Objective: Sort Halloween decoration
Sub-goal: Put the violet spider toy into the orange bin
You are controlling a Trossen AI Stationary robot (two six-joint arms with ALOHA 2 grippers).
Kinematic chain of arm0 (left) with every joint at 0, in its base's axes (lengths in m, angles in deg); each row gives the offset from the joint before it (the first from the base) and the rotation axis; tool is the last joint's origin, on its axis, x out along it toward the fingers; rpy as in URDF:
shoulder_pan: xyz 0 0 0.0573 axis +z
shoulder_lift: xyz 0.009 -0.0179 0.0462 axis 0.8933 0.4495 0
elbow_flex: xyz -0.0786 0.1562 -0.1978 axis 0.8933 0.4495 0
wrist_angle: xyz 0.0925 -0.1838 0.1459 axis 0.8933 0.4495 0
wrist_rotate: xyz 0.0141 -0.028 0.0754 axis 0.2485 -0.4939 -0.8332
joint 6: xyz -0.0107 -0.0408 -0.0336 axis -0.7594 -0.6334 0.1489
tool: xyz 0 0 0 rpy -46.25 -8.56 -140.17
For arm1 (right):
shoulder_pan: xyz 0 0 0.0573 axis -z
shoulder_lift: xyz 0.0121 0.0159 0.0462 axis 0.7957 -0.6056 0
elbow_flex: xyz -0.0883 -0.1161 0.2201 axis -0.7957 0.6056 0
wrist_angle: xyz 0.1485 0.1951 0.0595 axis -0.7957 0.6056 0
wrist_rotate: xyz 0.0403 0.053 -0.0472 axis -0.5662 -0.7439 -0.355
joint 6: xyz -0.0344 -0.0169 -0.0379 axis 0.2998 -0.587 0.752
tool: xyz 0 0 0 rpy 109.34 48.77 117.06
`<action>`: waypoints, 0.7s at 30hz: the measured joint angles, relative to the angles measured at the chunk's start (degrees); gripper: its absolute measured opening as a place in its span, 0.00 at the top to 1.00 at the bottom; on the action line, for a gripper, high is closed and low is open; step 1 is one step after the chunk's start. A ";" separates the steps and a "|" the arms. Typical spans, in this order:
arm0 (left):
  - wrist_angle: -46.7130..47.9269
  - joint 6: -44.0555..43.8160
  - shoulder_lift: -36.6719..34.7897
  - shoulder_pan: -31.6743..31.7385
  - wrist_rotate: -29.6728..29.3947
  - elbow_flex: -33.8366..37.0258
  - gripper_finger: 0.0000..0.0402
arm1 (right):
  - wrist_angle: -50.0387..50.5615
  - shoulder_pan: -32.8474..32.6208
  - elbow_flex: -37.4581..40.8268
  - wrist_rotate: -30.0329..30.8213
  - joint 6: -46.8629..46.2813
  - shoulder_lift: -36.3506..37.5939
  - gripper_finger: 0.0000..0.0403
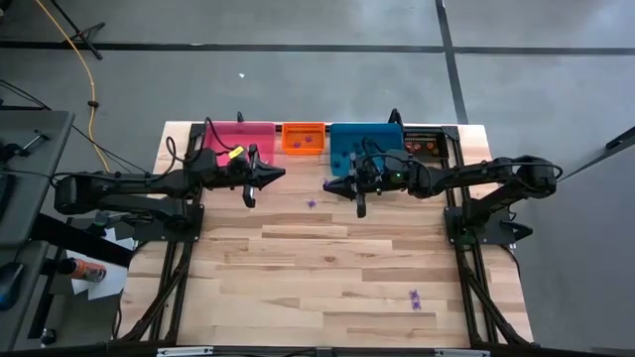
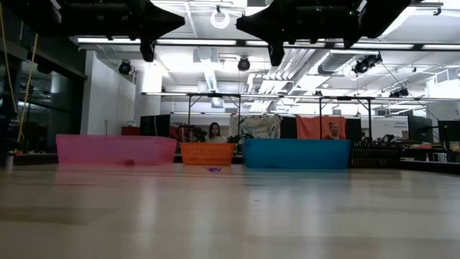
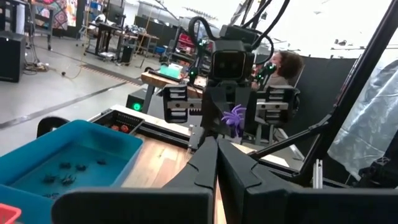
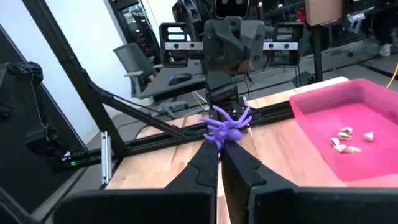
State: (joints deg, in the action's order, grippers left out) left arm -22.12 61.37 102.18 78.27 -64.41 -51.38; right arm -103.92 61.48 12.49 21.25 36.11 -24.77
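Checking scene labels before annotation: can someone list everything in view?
pink bin: 1, pink, table's far edge, leftmost
orange bin: 1, orange, beside the pink one
blue bin: 1, blue, next along
black bin: 1, black, rightmost
whitish trinkets: several, pale, in the pink bin
dark trinkets: several, dark, in the blue bin
loose trinkets: 2, purple, on the table, one near the bins, one at the near right
spider: 1, purple, at the right gripper's fingers
table: 1, light wood
people: 2, in the room beyond
left gripper: shut, empty, raised before the pink bin
right gripper: shut on the spider, facing the left one
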 joint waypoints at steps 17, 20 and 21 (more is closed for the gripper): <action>0.59 -1.65 0.00 -0.04 0.04 0.01 1.00 | 15.72 2.57 -11.22 2.91 3.34 -6.98 1.00; -0.53 -3.42 0.02 -0.04 0.43 0.02 1.00 | 22.74 6.20 -20.57 4.91 8.56 -13.72 1.00; -0.64 -3.44 0.02 -0.04 0.71 0.02 1.00 | 24.77 7.93 -23.56 5.78 8.81 -16.15 1.00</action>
State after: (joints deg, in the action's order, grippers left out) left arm -22.76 57.92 102.21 78.23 -63.71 -51.36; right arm -79.15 69.41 -11.08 27.02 44.92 -40.92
